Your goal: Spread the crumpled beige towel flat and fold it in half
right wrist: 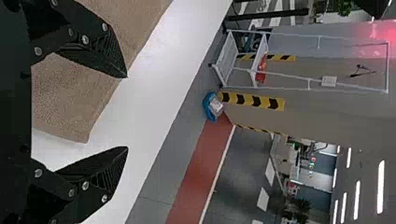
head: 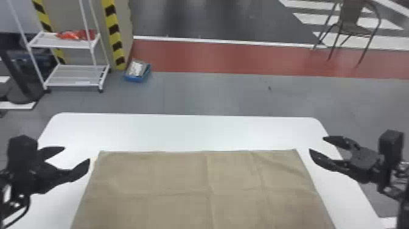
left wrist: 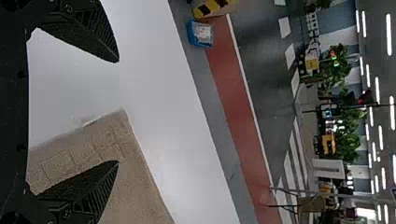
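A beige towel (head: 179, 182) is laid flat on a white table (head: 188, 131), faint creases across it. The left gripper (head: 77, 157) and right gripper (head: 316, 144) are held beside its far corners, fingers spread apart.

white shelf rack (head: 73, 75), blue bin (head: 138, 72)

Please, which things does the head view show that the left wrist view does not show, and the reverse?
Head view: the right gripper and the white rack.
Left wrist view: the ceiling lights and green foliage.
Both: the left gripper, the beige towel, the white table, the blue box and the red floor strip.
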### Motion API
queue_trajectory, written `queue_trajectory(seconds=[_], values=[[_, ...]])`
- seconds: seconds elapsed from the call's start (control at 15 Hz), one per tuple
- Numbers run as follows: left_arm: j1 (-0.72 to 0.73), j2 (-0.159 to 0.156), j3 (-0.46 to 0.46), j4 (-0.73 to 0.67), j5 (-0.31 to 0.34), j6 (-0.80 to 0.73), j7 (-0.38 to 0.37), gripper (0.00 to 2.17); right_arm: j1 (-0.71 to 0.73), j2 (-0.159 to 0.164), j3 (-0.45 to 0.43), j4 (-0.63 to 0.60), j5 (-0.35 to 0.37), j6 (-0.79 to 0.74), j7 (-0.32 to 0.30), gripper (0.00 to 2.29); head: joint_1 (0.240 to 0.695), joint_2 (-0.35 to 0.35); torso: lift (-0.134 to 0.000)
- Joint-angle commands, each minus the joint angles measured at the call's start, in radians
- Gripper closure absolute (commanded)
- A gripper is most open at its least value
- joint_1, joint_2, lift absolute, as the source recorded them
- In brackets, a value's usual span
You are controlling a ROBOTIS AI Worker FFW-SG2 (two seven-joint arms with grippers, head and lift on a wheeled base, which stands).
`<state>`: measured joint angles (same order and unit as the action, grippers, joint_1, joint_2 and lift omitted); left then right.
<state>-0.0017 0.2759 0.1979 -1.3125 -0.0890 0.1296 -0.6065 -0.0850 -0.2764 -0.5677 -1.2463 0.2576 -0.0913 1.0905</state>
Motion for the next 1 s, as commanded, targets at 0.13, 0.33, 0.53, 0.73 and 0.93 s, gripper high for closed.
queue_trajectory(seconds=[0.13,0.33,0.53,0.73,0.93], values=[[0.241,0.000,0.080,-0.172,0.095,-0.090,0.002,0.14,0.171,0.014,-0.041,-0.091,-0.020,-0.351,0.032,0.22,0.695,-0.074,0.000],[0.318,0.000,0.081,-0.175,0.097,-0.179,0.005,0.16,0.266,0.010,-0.051,-0.078,0.014,-0.673,0.032,0.29,0.695,-0.054,0.000],[0.385,-0.004,0.067,-0.194,0.100,-0.247,0.019,0.15,0.329,-0.029,-0.077,-0.028,0.098,-0.824,0.017,0.29,0.695,-0.037,0.000],[0.447,-0.007,0.071,-0.212,0.104,-0.376,0.042,0.15,0.378,-0.072,-0.116,0.018,0.097,-0.882,0.017,0.39,0.695,-0.069,0.000],[0.474,0.005,0.077,-0.217,0.086,-0.406,0.044,0.21,0.404,-0.109,-0.129,0.073,0.097,-0.913,0.017,0.47,0.695,-0.129,0.000]])
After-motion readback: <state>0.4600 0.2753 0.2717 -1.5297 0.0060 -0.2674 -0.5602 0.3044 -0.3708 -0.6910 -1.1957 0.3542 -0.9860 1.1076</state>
